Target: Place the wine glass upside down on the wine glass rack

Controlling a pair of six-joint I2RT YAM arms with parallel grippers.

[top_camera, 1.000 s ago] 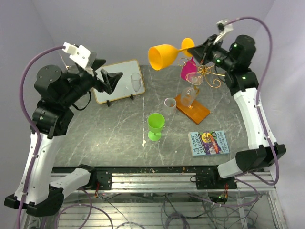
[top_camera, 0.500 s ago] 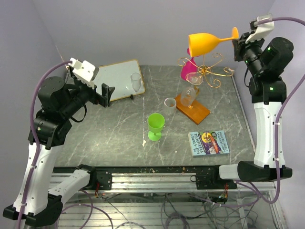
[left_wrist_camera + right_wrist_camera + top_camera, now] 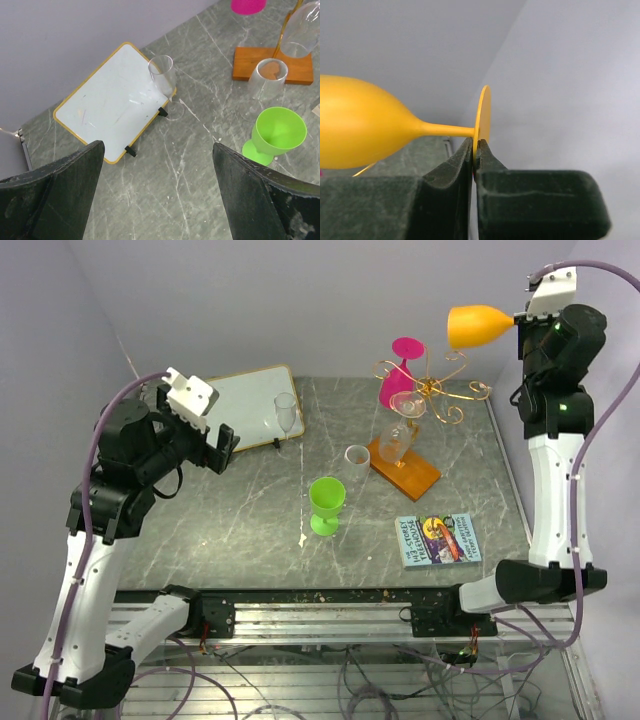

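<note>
Holding the orange glass (image 3: 478,327) by the edge of its foot, the right gripper (image 3: 521,320) sits at the upper right of the top view. Its jaws are pressed together on the thin disc, which the wrist view shows plainly. The glass lies sideways in the air, bowl toward the left of the frame, above and to the right of the rack (image 3: 428,390) and not touching it. A pink glass (image 3: 393,385) hangs bowl-down on the rack's left side, and clear glasses (image 3: 407,405) seem to hang lower on it, while the curls on its right side look free. So the pick-up and lift appear done. What is left is to tip the bowl downward, slide the stem into a free curl and let go. At the left of the frame the left gripper (image 3: 222,445) hovers near the board (image 3: 250,405), jaws wide apart and holding nothing. A green glass (image 3: 326,502) stands upright mid-table (image 3: 250,530).
</note>
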